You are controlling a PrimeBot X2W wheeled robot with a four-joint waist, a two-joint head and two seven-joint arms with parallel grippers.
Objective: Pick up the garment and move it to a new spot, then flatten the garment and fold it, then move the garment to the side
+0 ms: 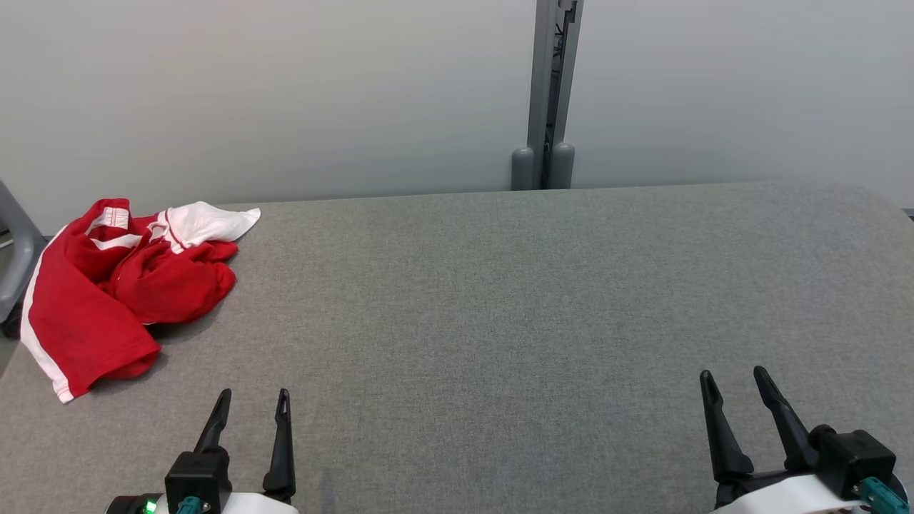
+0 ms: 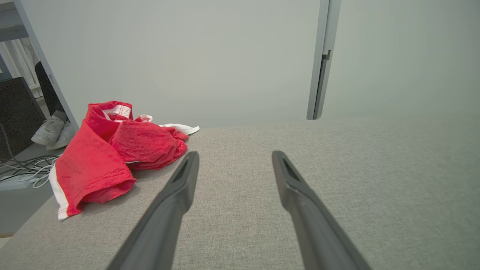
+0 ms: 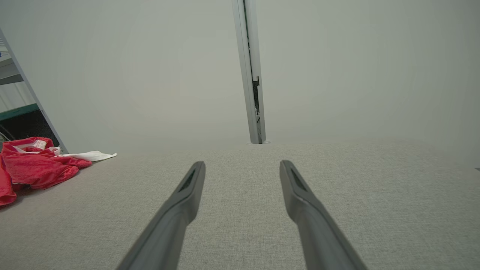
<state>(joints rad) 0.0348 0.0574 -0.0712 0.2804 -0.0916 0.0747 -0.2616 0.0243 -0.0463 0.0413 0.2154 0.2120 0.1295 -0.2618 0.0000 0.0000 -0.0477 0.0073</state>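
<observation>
A crumpled red garment (image 1: 121,285) with white trim lies heaped at the far left of the grey table (image 1: 500,300), reaching its left edge. The left wrist view has the garment (image 2: 108,153) ahead and to the left of the fingers; the right wrist view catches the garment (image 3: 33,165) far to the left. My left gripper (image 1: 255,397) hovers open over the table's near edge, short of the garment and a little to its right, holding nothing. My right gripper (image 1: 733,376) stands open at the lower right with nothing between its fingers.
A pale wall with a grey vertical post (image 1: 550,93) rises right behind the table. A grey chair part (image 1: 14,250) stands off the table's left edge. Past that edge, cables (image 2: 26,172) and a person's white shoes (image 2: 52,129) are on the floor.
</observation>
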